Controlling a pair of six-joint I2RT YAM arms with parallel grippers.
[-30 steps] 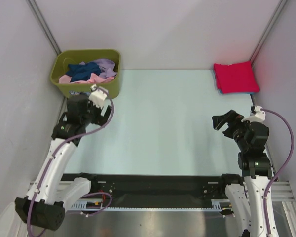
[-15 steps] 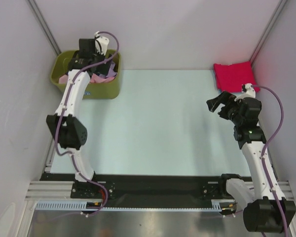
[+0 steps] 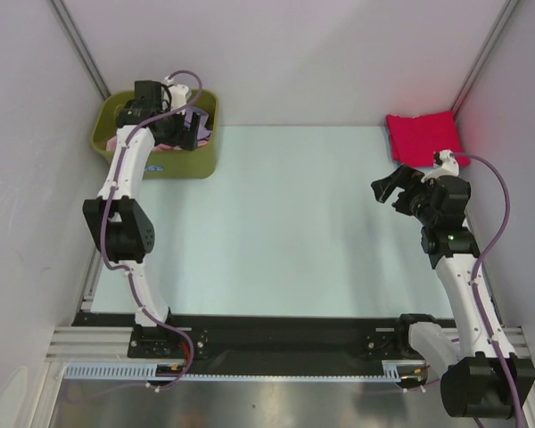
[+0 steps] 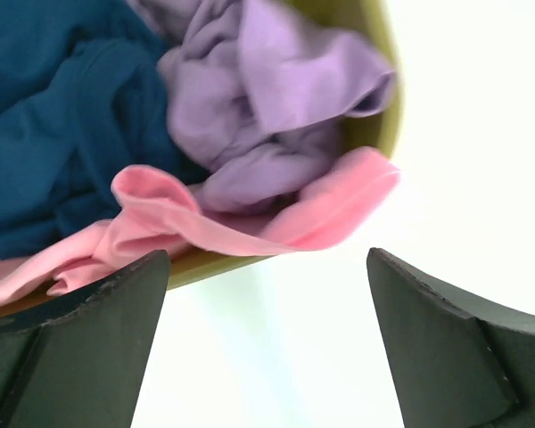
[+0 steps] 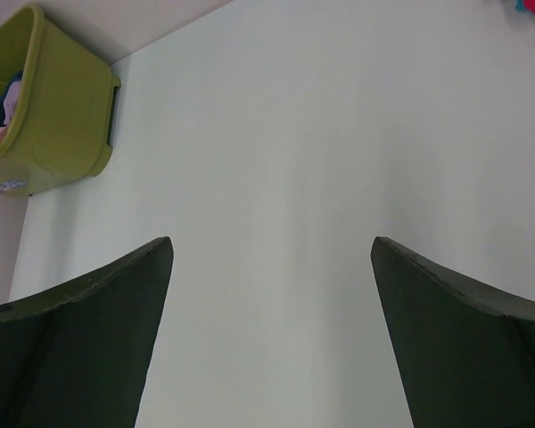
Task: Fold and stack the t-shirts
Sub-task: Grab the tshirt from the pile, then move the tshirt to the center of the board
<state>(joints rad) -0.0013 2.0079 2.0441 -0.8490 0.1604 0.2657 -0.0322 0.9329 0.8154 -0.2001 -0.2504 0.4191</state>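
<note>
Pale counter is bounded by grey walls. At eleven o'clock the left fingers are spread wide apart, empty, over the olive bin, where the navy t-shirt, lavender t-shirt and pink t-shirt are crumpled. The right fingers are likewise spread, nothing grasped. The red t-shirt is laid folded at one o'clock.
</note>
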